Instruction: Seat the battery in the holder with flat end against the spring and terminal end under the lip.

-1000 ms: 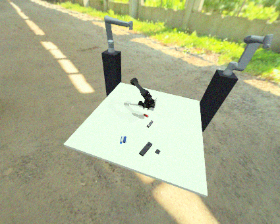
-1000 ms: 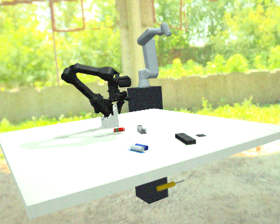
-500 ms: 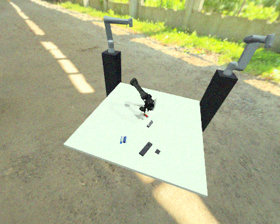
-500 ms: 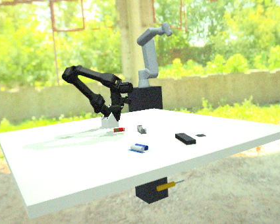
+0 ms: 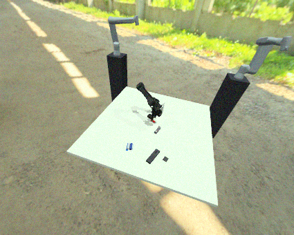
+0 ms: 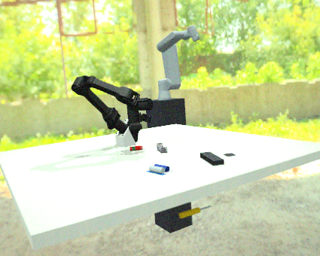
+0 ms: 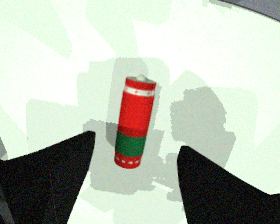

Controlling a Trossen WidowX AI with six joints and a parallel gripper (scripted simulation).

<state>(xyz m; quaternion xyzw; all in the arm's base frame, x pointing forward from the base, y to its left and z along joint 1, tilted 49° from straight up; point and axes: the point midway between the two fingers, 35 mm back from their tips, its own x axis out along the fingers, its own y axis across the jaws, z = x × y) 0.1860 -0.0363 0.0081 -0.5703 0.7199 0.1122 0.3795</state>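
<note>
The red battery [image 5: 153,121] [image 6: 136,148] [image 7: 135,122] with a green band lies on its side on the white table. In the wrist view its terminal end points up the picture and its flat end points down. My gripper [image 5: 151,119] [image 7: 138,147] is open and empty, just above the battery. In the wrist view the fingertips stand on either side of the green-banded end, with a gap on both sides. The small grey holder [image 5: 157,130] [image 6: 162,147] lies a short way from the battery, with nothing seen in it. Its spring and lip are too small to make out.
A blue and white two-cylinder object [image 5: 129,146] [image 6: 159,169], a long black block [image 5: 153,156] [image 6: 211,158] and a small dark square [image 5: 165,159] [image 6: 229,154] lie on the table [image 5: 104,138] [image 6: 83,196], farther from my arm. Two grey arms stand on black pedestals beyond its edges.
</note>
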